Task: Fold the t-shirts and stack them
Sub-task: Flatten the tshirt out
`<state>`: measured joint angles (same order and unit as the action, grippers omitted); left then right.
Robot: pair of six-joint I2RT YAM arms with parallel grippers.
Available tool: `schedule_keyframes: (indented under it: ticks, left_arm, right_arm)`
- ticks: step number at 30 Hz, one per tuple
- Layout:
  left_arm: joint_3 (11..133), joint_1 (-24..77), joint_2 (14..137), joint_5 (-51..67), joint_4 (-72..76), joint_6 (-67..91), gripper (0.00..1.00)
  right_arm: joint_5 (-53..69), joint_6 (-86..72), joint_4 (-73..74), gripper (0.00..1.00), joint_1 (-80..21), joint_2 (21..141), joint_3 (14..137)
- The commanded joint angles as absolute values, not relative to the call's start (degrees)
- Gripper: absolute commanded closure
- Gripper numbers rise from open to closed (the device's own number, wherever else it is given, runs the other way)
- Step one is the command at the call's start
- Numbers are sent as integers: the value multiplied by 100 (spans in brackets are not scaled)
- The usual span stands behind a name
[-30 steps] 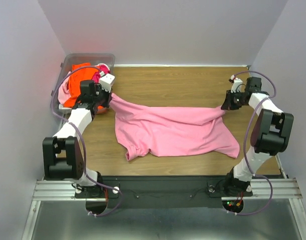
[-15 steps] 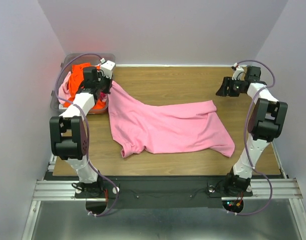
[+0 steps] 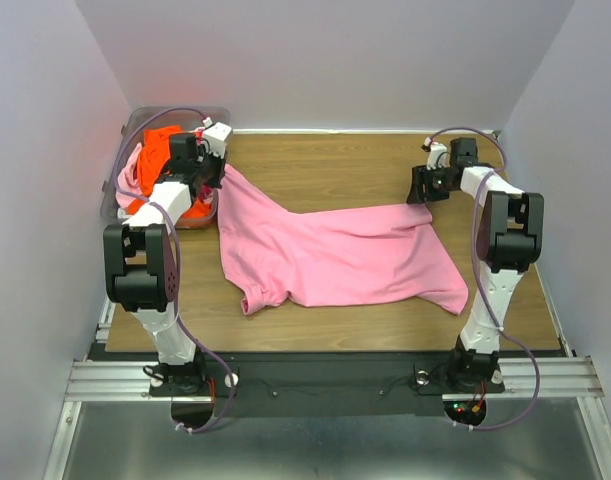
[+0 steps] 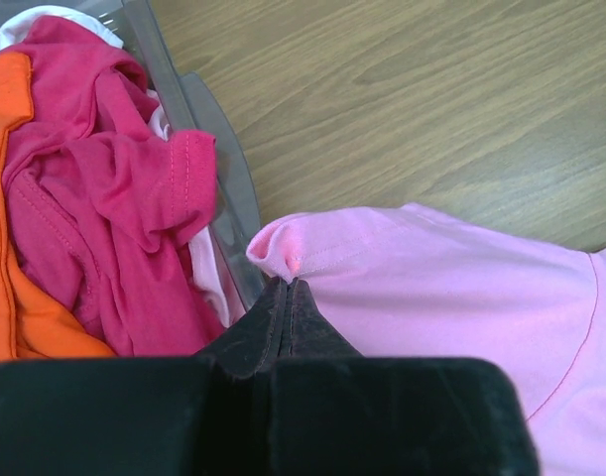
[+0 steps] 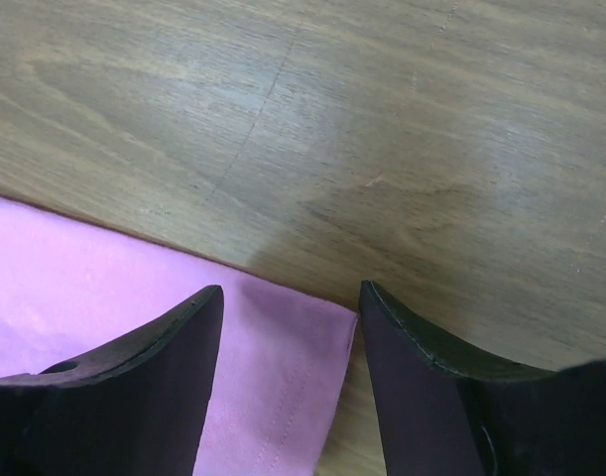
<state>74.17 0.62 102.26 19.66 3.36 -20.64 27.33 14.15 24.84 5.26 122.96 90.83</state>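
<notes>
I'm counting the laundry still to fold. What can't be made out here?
Top view: the left arm covers part of the clear bin, hiding its shirt count.
Left wrist view: the frame edge cuts off the orange shirt.
Left wrist view: the shut left fingers hide their pinch on the pink t-shirt.

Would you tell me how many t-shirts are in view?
4: the light pink t-shirt spread on the table; an orange t-shirt, a hot pink t-shirt and a pale pink t-shirt heaped in the bin. Others may be hidden beneath.
</notes>
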Motion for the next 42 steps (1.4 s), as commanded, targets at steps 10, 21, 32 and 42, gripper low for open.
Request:
schedule_keyframes:
  ticks: [10,21,32,42]
  left_arm:
    - [7805,44,10143,2074,422,-2013,100]
    - [7822,44,10107,2092,396,-2039,100]
    - [7787,44,10072,2118,343,-1995,100]
    - [8225,70,10186,2241,62,-1864,100]
  right_arm:
    - [2083,1714,2391,34,527,11804,8578]
    - [2294,1766,2663,46,598,12023,8719]
    - [1336,2127,2268,61,132,11971,8077]
    - [1362,2101,2268,100,140,11515,8384]
